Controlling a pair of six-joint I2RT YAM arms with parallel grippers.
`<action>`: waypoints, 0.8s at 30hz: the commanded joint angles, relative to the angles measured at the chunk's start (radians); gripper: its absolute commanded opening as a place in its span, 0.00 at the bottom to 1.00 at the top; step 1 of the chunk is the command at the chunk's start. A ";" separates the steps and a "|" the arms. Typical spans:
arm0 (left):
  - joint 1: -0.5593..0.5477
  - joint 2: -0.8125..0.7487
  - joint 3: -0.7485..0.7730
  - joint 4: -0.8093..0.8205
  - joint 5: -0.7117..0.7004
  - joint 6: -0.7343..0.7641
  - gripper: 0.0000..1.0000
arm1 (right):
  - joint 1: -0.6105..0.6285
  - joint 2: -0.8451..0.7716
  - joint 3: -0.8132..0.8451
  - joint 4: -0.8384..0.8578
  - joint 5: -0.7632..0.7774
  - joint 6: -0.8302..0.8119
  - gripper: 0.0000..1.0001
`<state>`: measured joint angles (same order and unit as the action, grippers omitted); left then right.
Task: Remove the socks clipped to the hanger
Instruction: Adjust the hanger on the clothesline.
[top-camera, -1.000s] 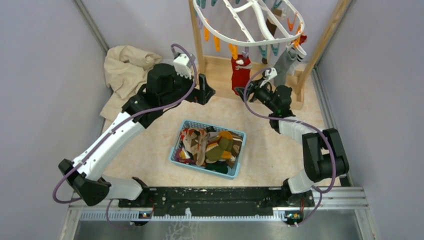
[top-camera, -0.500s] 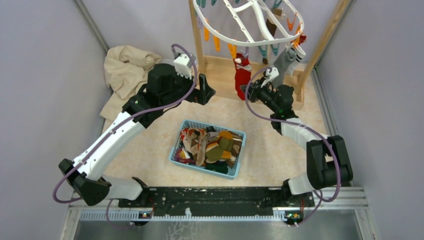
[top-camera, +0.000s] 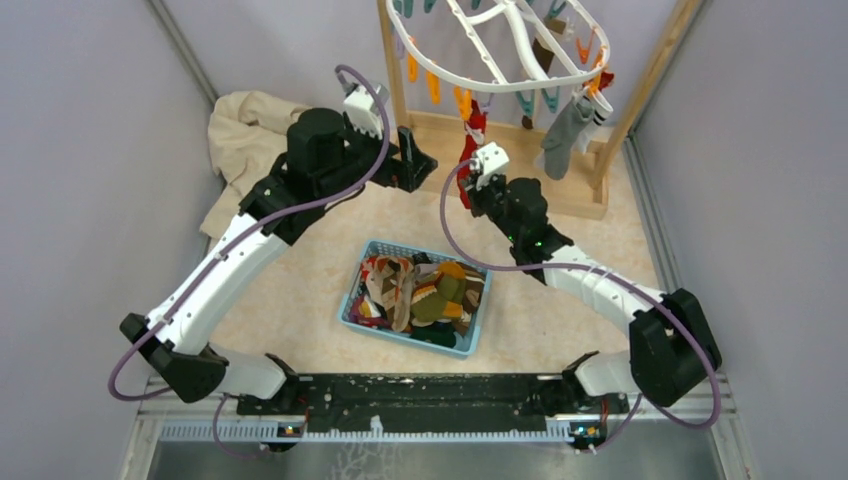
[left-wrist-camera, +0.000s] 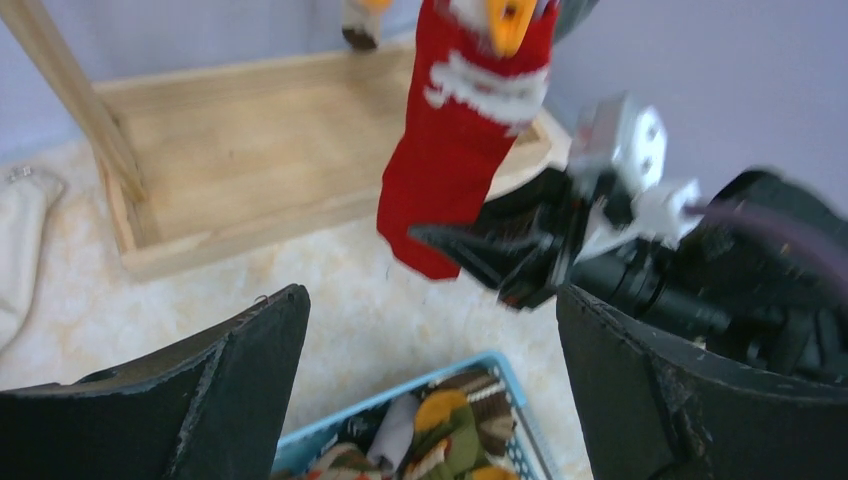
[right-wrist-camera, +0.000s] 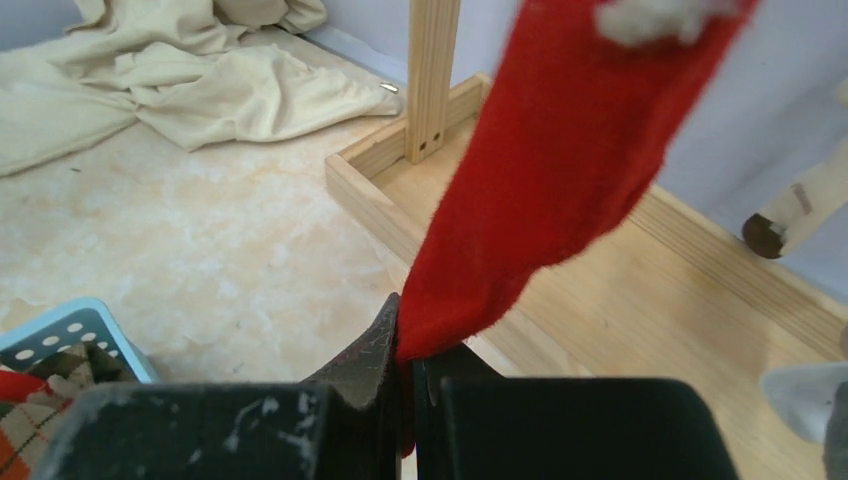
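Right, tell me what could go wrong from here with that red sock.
1. The right gripper is shut on just the toe tip of the red sock; a hard pull might slip it free.
2. The sock's cuff is in an orange clip on the hanger, so tugging could swing the hanger and rock the grey sock.
3. The left gripper, open, sits close by; the arms could bump.

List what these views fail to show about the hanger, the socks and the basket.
- Top external: the hanger runs off the top edge, so what hangs there cannot be counted.
- Right wrist: the red sock is cut off by the top edge, so its clip is unseen.
- Top external: the basket has its lower contents buried under the pile.
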<state>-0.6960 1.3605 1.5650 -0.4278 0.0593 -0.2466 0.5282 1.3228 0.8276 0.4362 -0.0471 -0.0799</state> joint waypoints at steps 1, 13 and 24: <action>-0.005 0.035 0.123 0.009 0.015 -0.008 0.99 | 0.077 -0.004 0.073 -0.018 0.203 -0.142 0.00; -0.004 0.030 0.196 -0.012 -0.046 0.025 0.99 | 0.224 0.115 0.185 -0.035 0.373 -0.344 0.00; 0.007 -0.039 0.184 -0.042 -0.219 0.098 0.99 | 0.285 0.280 0.357 -0.069 0.438 -0.482 0.00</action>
<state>-0.6930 1.3643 1.7256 -0.4580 -0.0959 -0.1848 0.7803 1.5547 1.0813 0.3595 0.3477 -0.4919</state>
